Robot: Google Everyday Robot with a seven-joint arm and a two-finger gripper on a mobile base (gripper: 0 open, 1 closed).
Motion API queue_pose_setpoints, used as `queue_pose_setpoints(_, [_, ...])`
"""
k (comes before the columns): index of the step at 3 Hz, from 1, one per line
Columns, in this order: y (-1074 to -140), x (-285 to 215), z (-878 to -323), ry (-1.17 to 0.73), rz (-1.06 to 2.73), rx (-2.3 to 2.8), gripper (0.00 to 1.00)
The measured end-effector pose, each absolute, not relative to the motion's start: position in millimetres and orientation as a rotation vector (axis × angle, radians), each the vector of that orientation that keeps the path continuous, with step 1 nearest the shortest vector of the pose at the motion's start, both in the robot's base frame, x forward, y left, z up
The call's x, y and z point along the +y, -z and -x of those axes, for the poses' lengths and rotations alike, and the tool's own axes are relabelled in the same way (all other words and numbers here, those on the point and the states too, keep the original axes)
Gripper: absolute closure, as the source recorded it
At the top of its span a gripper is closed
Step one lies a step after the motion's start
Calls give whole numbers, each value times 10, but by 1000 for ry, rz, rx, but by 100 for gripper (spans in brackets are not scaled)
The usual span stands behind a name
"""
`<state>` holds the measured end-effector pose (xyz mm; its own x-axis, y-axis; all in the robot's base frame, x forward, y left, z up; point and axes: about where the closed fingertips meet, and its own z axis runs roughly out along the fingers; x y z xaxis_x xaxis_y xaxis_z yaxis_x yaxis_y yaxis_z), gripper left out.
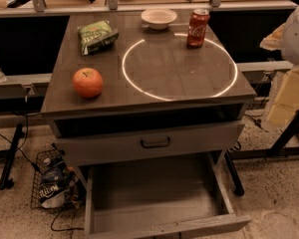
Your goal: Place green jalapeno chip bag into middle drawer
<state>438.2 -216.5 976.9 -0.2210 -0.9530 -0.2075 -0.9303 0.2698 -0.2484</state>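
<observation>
One green chip bag (pixel 96 36) was recorded, lying flat on the far left part of the cabinet top (pixel 184 66), well apart from the open drawer below. Its white and dark print could not be read.

One apple (pixel 87 82) sat near the left edge, nearer than the bag and apart from it. One white bowl (pixel 159 18) stood at the far edge, right of the bag. One red soda can (pixel 198 28) stood upright at the far right, just right of the bowl; its white script appeared to read Coca-Cola. One bright ring of light (pixel 123 63) lay across the top, and the can stood on its far rim.

Below the top, one grey drawer front (pixel 104 148) with one dark handle (pixel 155 143) stood slightly out. Under it, one wide shallow drawer (pixel 154 193), the lowest tier, was pulled fully towards the near side.

One wire basket (pixel 40 166) stood on the floor at the left and held mixed items; their labels could not be read.

The gripper was partly in view; its white rounded part (pixel 298 29) showed at the right edge. Its jaws were fully open.
</observation>
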Motion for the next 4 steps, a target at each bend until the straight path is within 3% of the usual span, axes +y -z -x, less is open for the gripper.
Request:
queue_pose_setpoints(1, [-9769, -2165, -4382, 101, 1723, 2230, 0])
queue_pose_setpoints(2, [-9686, -1853, -4890, 82, 1705, 2178, 0])
queue_pose_setpoints(3, [-9625, -1366, -5605, 67, 1673, 2102, 0])
queue_pose_setpoints(4, [-9705, -311, -6563, 34, 1654, 1933, 0])
